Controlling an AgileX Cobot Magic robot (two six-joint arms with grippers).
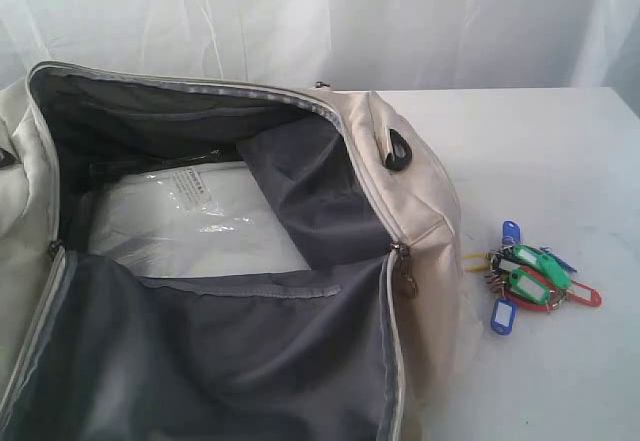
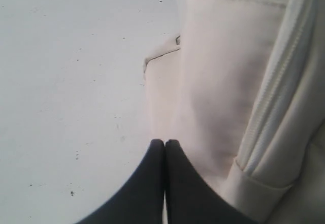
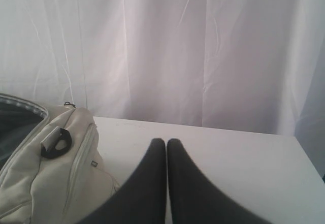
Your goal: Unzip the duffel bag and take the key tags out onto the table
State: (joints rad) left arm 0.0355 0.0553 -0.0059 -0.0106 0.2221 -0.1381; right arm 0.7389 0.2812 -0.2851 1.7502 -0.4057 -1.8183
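Observation:
The cream duffel bag (image 1: 415, 196) lies unzipped on the white table (image 1: 540, 141), its dark grey lining spread wide and a clear plastic packet (image 1: 200, 221) showing inside. The key tags (image 1: 530, 276), blue, green, red and yellow, lie on the table just right of the bag's end. Neither arm shows in the exterior view. My left gripper (image 2: 165, 142) is shut and empty, above the table beside the bag's outer side (image 2: 218, 82). My right gripper (image 3: 166, 141) is shut and empty over bare table, with the bag's eyelet end (image 3: 56, 142) off to one side.
A white curtain (image 1: 330, 11) hangs behind the table. The table's right edge (image 1: 625, 101) lies well away from the key tags. The bag fills the left half of the exterior view.

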